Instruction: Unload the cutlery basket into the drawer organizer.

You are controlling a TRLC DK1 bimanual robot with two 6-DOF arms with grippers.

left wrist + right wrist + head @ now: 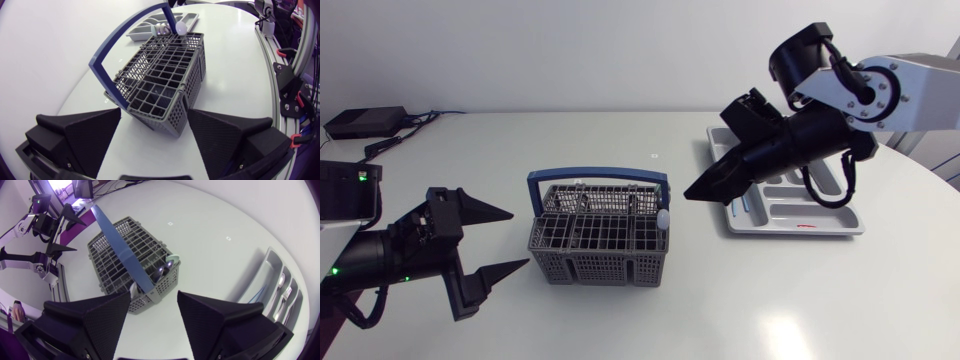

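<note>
- My left gripper (pixel 517 238), spread wide, hangs near the table's left edge, facing the basket (pixel 600 240) at mid-table.
- My right gripper (pixel 690 191), likewise spread, hangs between the basket and the organizer (pixel 820 218) by the right edge.

Silver-grey links (pixel 920 90), black joints (pixel 800 55), looping cable (pixel 823 192), matte wedge fingers (pixel 485 211).

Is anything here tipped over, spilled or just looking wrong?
Nothing stands out. The cutlery basket stands upright, handle up, with a few spoons standing at one end. The drawer organizer lies flat with cutlery in its slots. Nothing has spilled.
</note>
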